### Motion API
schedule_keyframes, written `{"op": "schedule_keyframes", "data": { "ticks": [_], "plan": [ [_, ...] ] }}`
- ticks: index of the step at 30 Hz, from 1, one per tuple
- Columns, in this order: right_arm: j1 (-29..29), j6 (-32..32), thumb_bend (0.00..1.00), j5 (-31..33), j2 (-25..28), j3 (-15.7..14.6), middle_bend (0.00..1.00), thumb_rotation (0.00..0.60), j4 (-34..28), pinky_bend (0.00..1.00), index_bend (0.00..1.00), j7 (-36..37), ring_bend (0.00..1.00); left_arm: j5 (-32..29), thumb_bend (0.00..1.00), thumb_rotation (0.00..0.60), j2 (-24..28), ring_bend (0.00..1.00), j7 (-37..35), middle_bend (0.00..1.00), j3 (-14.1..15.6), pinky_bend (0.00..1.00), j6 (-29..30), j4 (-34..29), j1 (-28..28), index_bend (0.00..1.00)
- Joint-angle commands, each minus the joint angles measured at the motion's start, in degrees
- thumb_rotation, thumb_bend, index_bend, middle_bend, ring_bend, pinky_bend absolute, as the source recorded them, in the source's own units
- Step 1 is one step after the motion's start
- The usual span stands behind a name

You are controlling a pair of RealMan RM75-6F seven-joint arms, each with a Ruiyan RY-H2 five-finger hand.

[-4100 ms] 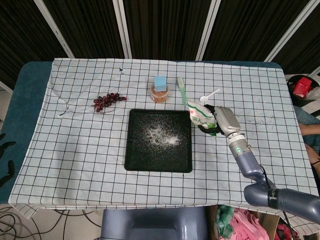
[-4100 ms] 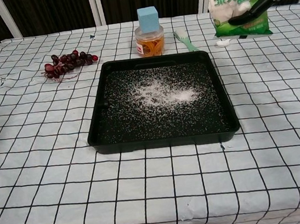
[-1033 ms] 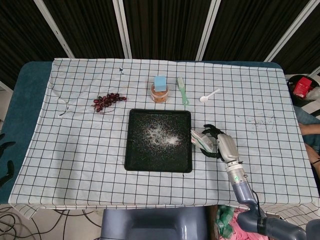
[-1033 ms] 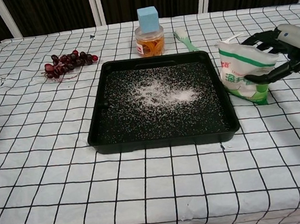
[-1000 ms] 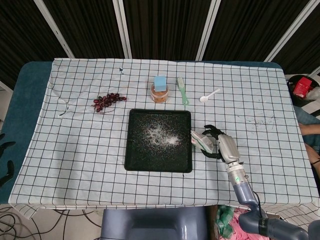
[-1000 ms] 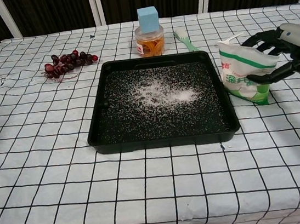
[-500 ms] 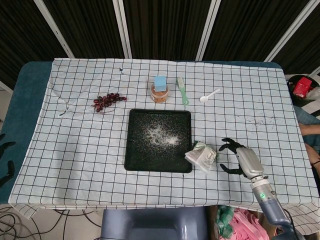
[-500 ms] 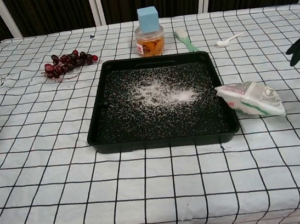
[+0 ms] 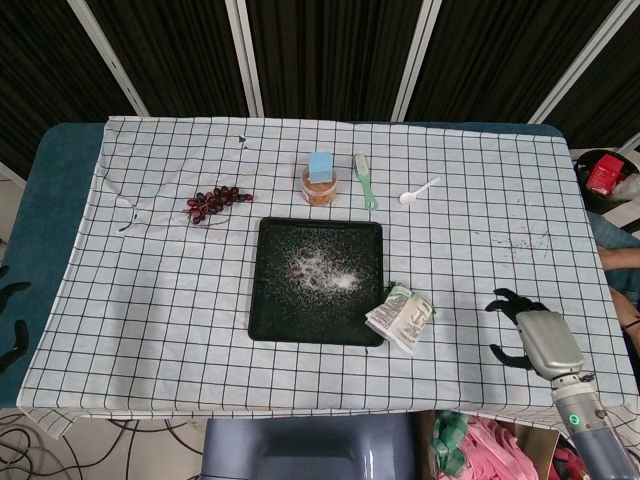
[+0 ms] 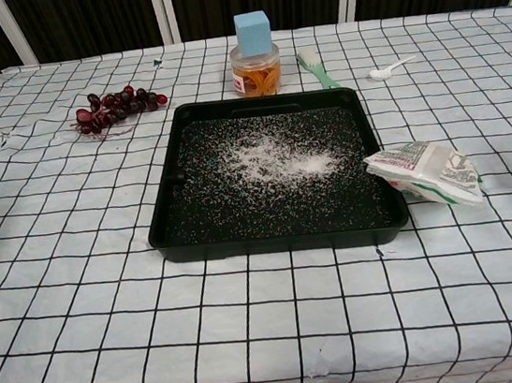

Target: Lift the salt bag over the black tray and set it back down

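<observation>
Salt bag (image 10: 426, 172) lies tipped on its side, leaning on the black tray's (image 10: 168, 203) right rim toward the bench's near right; right hand (image 9: 530, 334) released, fingers spread, well apart from it; set-down looks done, so next calls only for retreat.

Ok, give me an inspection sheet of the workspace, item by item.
Surface: table under a checked cloth.
Job's things: salt bag lies on its side, one end on the right rim of the black tray; white grains scattered in the tray.
Clutter: grapes, orange jar with a blue block on top, green brush, white spoon.
Hands: right hand off the bag, fingers apart; left hand's fingers at far left edge.
Cables: some on the floor at lower left.
Surroundings: dark panelled backdrop, red item at far right.
</observation>
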Motion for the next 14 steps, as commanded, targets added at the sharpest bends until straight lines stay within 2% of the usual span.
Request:
{"op": "schedule_keyframes", "data": {
  "ticks": [1,4,6,14],
  "plan": [
    [-5.9,11.4,0.22,-4.8,-3.6,-0.9,0.13,0.600,4.1,0.29,0.27,-8.8,0.21,0.2,0.61,0.600,0.2,0.00,-0.2,0.04,-0.1,0.00,0.1,0.2,0.0,0.21],
    [-9.0,17.2,0.22,-7.1,-6.2,-1.1,0.13,0.600,7.7,0.29,0.26,-10.5,0.21,0.5,0.61,0.600,0.4,0.00,-0.6,0.04,-0.1,0.00,0.2,0.3,0.0,0.21],
    [-10.1,18.8,0.22,-7.7,-7.1,-1.2,0.13,0.600,9.4,0.29,0.26,-11.4,0.21,0.9,0.61,0.600,0.5,0.00,-0.4,0.04,0.1,0.00,0.2,0.5,-0.1,0.21],
    [-11.9,19.8,0.22,-7.6,-6.7,-0.6,0.13,0.600,10.6,0.29,0.25,-11.5,0.21,1.8,0.61,0.600,0.5,0.00,0.0,0.04,0.7,0.00,-0.2,0.9,-0.2,0.21]
  ]
}}
